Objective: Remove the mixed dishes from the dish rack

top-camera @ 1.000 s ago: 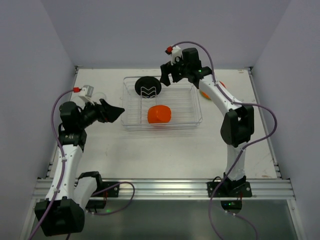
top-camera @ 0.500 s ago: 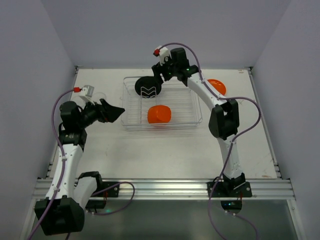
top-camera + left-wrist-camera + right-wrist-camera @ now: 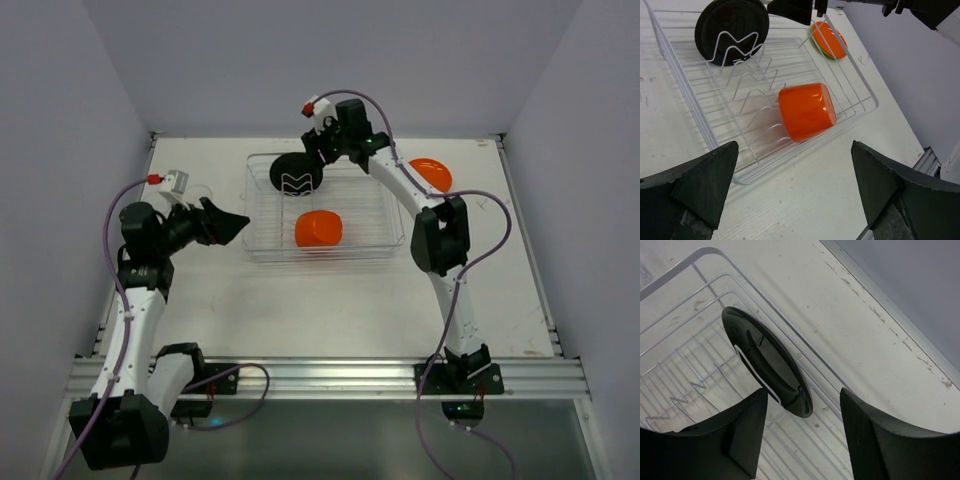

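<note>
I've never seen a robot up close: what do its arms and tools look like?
Both the left arm and right arm have white shells with black joints. A purple cable loops along each, and a small white module with a red tip sits by each wrist. The left tool and right tool have matte black, wedge-shaped fingers.

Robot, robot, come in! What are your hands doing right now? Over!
Left gripper open, empty, beside rack. Right gripper open over black plate, not gripping yet. It and orange cup sit in rack. Nothing seen in the way.
</note>
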